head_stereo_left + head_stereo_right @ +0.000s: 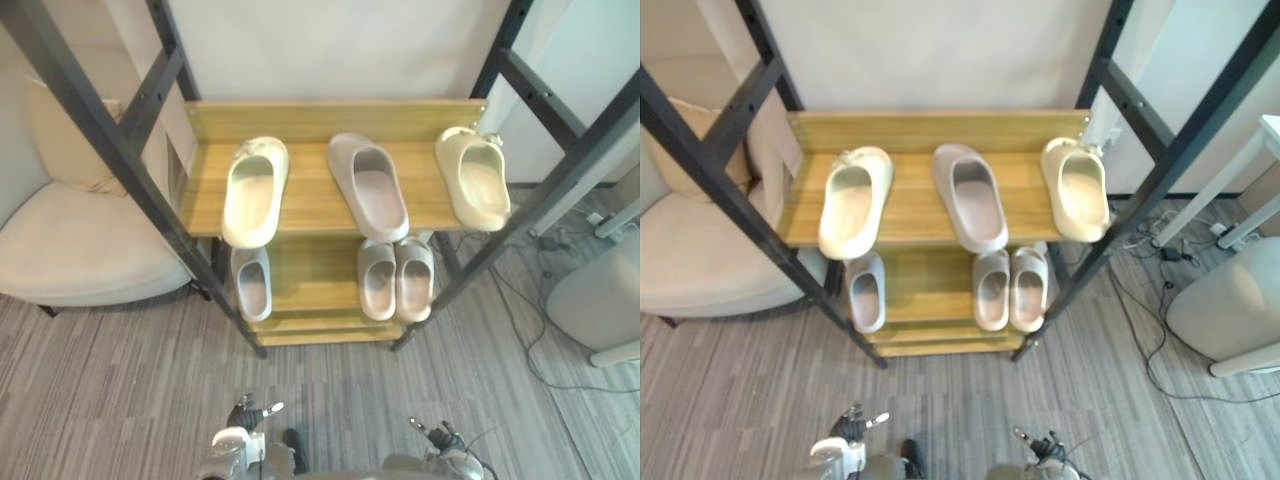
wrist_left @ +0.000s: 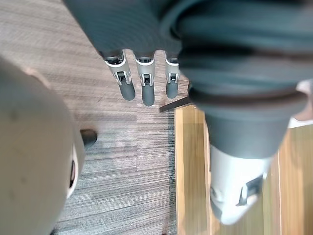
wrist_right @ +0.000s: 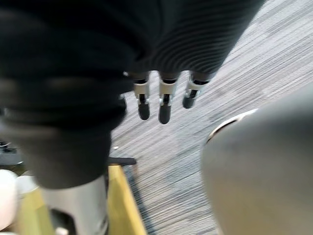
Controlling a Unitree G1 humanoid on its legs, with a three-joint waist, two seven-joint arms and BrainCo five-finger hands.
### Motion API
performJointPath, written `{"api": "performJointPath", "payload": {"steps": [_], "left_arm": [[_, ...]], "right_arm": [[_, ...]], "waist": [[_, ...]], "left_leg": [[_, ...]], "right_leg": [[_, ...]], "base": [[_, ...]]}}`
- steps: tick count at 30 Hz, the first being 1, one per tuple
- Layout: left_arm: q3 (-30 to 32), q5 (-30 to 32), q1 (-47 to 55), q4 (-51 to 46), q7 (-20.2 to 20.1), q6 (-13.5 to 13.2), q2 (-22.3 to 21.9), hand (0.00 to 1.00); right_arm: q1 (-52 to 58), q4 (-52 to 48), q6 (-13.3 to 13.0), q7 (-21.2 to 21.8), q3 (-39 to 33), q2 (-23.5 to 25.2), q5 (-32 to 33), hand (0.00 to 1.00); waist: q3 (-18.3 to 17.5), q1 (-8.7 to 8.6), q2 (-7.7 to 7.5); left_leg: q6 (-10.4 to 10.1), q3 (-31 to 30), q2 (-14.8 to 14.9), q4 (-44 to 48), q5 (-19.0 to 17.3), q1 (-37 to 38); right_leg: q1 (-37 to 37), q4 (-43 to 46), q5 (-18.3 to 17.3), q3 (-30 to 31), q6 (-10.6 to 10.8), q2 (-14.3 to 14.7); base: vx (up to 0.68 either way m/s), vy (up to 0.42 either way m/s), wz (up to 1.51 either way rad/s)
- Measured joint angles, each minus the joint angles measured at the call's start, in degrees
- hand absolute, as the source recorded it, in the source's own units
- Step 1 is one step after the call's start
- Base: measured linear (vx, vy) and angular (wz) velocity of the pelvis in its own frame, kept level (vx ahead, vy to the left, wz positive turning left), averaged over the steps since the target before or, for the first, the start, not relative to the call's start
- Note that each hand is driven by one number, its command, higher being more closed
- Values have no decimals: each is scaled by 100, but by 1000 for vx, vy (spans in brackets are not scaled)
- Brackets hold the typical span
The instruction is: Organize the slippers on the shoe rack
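A wooden shoe rack (image 1: 310, 200) with a black frame stands before me. Its upper shelf carries a cream slipper (image 1: 253, 190) on the left, a pale grey-pink slipper (image 1: 368, 185) in the middle and a cream slipper (image 1: 473, 177) at the right, angled a little. On the lower shelf (image 1: 300, 285) lies a single grey slipper (image 1: 251, 282) at the left and a pair (image 1: 396, 279) side by side at the right. My left hand (image 1: 252, 413) and right hand (image 1: 440, 434) hang low near the floor, far from the rack, fingers (image 2: 142, 83) straight and holding nothing.
A cream armchair (image 1: 70, 235) sits left of the rack. A grey rounded seat (image 1: 600, 295) and loose cables (image 1: 545, 250) lie at the right. A white wall (image 1: 330, 45) backs the rack. Grey striped carpet (image 1: 330, 390) spreads between me and the rack.
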Motion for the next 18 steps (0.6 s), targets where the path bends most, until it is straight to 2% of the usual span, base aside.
{"api": "performJointPath", "payload": {"steps": [2,3,4,5,6,8,13,18], "left_arm": [[-49,0,8,28,4,1,6,0],[-124,10,8,32,1,-2,49,0],[-154,19,-1,43,0,-5,72,0],[-186,105,-19,140,-3,5,-3,0],[-173,107,30,138,5,-2,-68,0],[-168,114,84,196,9,2,-81,0],[-168,276,76,244,2,-2,-56,0],[-169,338,82,258,2,1,39,0]], "right_arm": [[-38,30,6,5,47,-39,-5,0],[-21,77,25,5,51,-27,-5,0],[-23,107,26,11,46,-32,11,0],[-46,201,25,4,-13,-169,-6,0],[-47,280,35,7,-9,-223,-14,0],[-47,335,31,2,-18,-230,-14,0],[-49,438,25,-1,-13,-237,-14,0],[-46,466,13,-4,44,-208,-13,0]], "waist": [[-14,-13,31],[-62,-19,-53],[-73,-19,-99],[-108,-66,134],[-146,-10,220],[-168,-6,294],[-207,-10,239],[-165,-1,76]], "left_leg": [[-35,-96,39,-17,17,46],[-117,-232,-32,-21,15,45],[-127,-274,-61,-27,10,58],[-215,-448,57,-102,23,118],[-252,-503,123,-212,34,214],[-326,-517,179,-423,77,450],[-351,-636,251,-549,95,620],[-349,-679,150,-547,96,622]], "right_leg": [[-80,-834,70,-20,-45,228],[2,-1883,648,78,-197,388],[-8,-1989,828,126,-230,398],[214,-2164,946,43,-274,521],[404,-2453,977,35,-284,627],[677,-2775,1058,25,-356,778],[1001,-3292,1239,65,-392,951],[1221,-3735,1496,64,-330,929]], "base": [[224,-80,32],[171,-106,33],[285,-163,47],[251,-112,25],[248,-109,17],[179,-101,-13],[71,-64,-9],[-32,22,3]]}}
